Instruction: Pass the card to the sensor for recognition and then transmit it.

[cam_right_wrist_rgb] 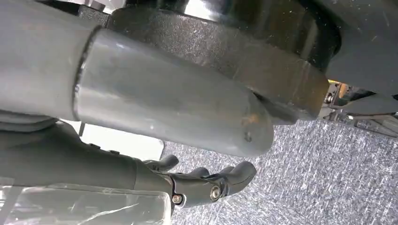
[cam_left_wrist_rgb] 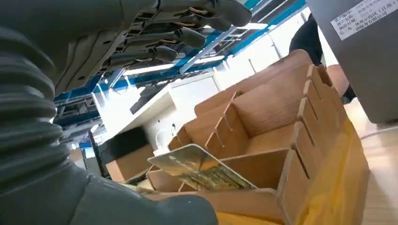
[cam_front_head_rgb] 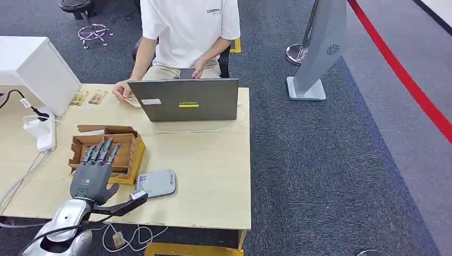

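The left hand (cam_front_head_rgb: 95,170), fingers spread and holding nothing, hovered over the box (cam_front_head_rgb: 129,140); a card (cam_left_wrist_rgb: 202,168) stood tilted just below it, right hand (cam_right_wrist_rgb: 206,180) open, far off

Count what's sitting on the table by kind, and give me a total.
Laptop: 1
Cardboard box: 1
Card reader: 1
Power strip: 1
White box: 1
Small packets: 2
Total: 7
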You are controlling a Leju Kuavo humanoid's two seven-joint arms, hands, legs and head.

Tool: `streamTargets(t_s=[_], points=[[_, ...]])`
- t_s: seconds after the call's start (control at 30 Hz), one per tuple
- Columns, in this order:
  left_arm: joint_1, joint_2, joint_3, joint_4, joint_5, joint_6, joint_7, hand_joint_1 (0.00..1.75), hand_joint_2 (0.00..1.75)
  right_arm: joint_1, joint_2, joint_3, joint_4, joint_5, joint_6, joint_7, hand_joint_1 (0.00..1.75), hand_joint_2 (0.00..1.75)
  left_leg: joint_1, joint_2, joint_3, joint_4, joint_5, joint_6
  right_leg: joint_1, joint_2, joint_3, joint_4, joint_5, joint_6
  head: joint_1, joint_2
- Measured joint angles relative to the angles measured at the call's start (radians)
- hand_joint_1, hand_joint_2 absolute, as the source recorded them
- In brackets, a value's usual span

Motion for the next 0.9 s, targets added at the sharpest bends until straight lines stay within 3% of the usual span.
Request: streamTargets(t_s=[0.4, 0.77, 0.8, 0.9], points=[[0.0, 0.0, -0.003, 0.008, -0.013, -0.032, 0.054, 0.0, 1.75, 0.0, 0.0, 0.0, 0.0, 0.0, 0.0, 0.0, 0.0, 0.0, 0.0, 0.0, 0.0, 0.0, 0.0, 0.0, 0.0, 0.0, 0.0, 0.0, 0.0, 0.0, 0.0, 0.0], [0.001, -0.001, -0.003, 0.009, -0.021, -0.023, 0.056, 0.0, 1.75, 0.0, 0.0, 0.0, 0.0, 0.002, 0.0, 0.003, 0.0, 0.0, 0.0, 0.0, 0.0, 0.0, 0.0, 0.0, 0.0, 0.0, 0.0, 0.0, 0.0, 0.0, 0.0, 0.0], [0.001, -0.002, -0.003, 0.009, -0.021, -0.023, 0.056, 1.75, 1.75, 0.0, 0.0, 0.0, 0.0, 0.002, 0.0, 0.003, 0.0, 0.0, 0.0, 0.0, 0.0, 0.0, 0.0, 0.0, 0.0, 0.0, 0.0, 0.0, 0.0, 0.0, 0.0, 0.0], [0.001, -0.004, -0.003, 0.009, -0.022, -0.026, 0.057, 1.75, 1.75, 0.0, 0.0, 0.0, 0.0, 0.002, 0.0, 0.002, 0.0, 0.0, 0.0, 0.0, 0.0, 0.0, 0.0, 0.0, 0.0, 0.0, 0.0, 0.0, 0.0, 0.0, 0.0, 0.0]])
